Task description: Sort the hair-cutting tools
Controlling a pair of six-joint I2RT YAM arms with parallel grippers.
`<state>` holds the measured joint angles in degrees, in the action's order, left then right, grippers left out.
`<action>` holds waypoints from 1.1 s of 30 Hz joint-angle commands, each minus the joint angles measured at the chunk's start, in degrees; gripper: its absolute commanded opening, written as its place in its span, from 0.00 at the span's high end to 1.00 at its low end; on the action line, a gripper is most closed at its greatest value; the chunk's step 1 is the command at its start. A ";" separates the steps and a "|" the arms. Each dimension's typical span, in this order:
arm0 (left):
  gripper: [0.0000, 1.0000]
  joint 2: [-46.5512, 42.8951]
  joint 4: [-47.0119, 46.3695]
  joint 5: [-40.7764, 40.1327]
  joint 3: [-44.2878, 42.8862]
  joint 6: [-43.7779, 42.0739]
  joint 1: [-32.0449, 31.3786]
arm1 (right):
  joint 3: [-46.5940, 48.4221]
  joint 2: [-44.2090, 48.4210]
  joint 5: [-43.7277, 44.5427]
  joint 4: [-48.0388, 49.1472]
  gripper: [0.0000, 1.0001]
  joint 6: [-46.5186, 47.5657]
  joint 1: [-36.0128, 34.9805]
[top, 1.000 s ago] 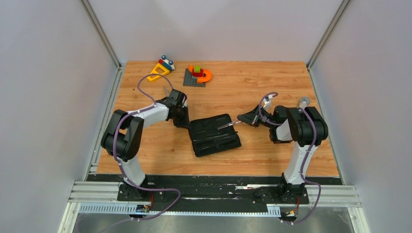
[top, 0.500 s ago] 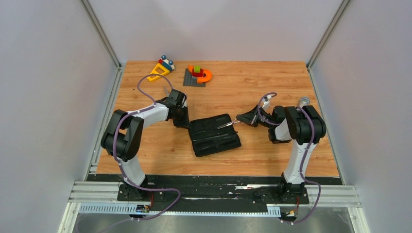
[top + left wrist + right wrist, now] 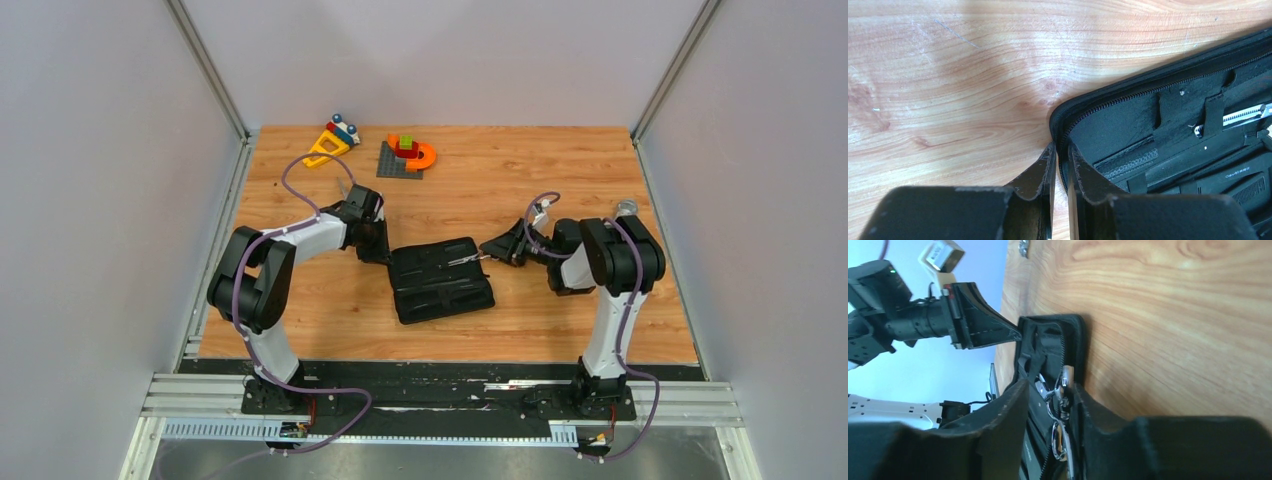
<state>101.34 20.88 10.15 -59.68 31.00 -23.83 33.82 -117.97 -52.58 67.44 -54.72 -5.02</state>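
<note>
An open black zip case (image 3: 440, 282) lies on the wooden table between my arms. My left gripper (image 3: 380, 252) is shut on the case's left zip edge (image 3: 1060, 150), fingers either side of the rim. My right gripper (image 3: 488, 250) sits at the case's right edge and is opening around silver scissors (image 3: 1060, 410), ring handles between the fingers. Their blade (image 3: 1243, 116) lies inside the case under elastic straps. Comb teeth (image 3: 1250, 187) show in a lower pocket. A thin silver item (image 3: 344, 188), perhaps the second scissors, lies behind my left arm.
Colourful toy blocks (image 3: 407, 153) on a grey plate and a yellow toy (image 3: 328, 145) stand at the back. A clear glittery tube (image 3: 625, 208) lies beside my right arm. Grey walls close in the table on three sides.
My right gripper has begun to open around the scissors. The left arm and the case have stayed put.
</note>
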 commanded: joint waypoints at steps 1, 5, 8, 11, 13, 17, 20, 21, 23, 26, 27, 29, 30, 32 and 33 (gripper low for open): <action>0.81 -0.65 0.79 -0.43 1.70 0.12 -0.07 | 0.89 5.31 1.97 -12.09 0.58 8.49 -0.11; 0.82 -1.01 0.67 -0.75 2.20 0.07 -0.10 | 1.74 12.15 7.85 -29.92 0.50 17.15 -0.11; 0.82 -1.22 0.79 -1.25 2.44 -0.21 -0.07 | 4.05 16.25 14.33 -42.73 0.47 22.66 -0.16; 0.82 -1.43 0.90 -1.67 2.53 -0.47 -0.10 | 7.27 18.83 20.31 -54.85 0.45 27.11 -0.18; 0.82 -1.58 0.91 -1.85 2.62 -0.64 -0.11 | 9.32 19.86 23.84 -62.07 0.45 29.49 -0.36; 0.82 -1.74 0.84 -1.90 2.73 -0.79 -0.12 | 11.73 22.45 27.96 -71.12 0.45 31.68 -0.70; 0.82 -1.84 0.75 -1.83 2.85 -0.78 -0.14 | 13.48 24.25 28.86 -74.89 0.47 33.19 -1.38; 0.82 -1.84 0.70 -1.77 2.96 -0.73 -0.11 | 14.30 24.48 29.33 -76.21 0.47 33.79 -1.65; 0.82 -1.77 0.59 -1.57 3.06 -0.66 -0.09 | 16.47 24.48 30.38 -79.55 0.49 35.26 -2.64; 0.82 -1.83 0.57 -1.32 3.14 -0.49 -0.15 | 19.46 24.38 32.90 -84.16 0.53 37.17 -4.44; 0.82 -1.95 0.52 -1.29 3.23 -0.50 -0.16 | 20.09 24.38 33.28 -85.77 0.54 37.56 -4.81; 0.82 -2.27 0.50 -1.28 3.44 -0.47 -0.13 | 20.99 24.38 33.67 -87.34 0.56 37.94 -5.38; 0.82 -2.36 0.41 -1.28 3.48 -0.41 -0.14 | 21.26 24.33 33.72 -87.71 0.57 38.05 -5.48; 0.82 -2.64 0.39 -1.21 3.59 -0.33 -0.10 | 21.81 23.94 34.04 -88.11 0.58 38.30 -5.68; 0.82 -2.77 0.30 -1.19 3.67 -0.26 -0.08 | 22.21 23.57 34.42 -88.36 0.58 38.50 -5.81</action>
<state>99.96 18.61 9.80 -57.63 31.18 -23.86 53.47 -95.42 -20.56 -16.97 -18.55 -10.46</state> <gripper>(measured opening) 0.192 0.428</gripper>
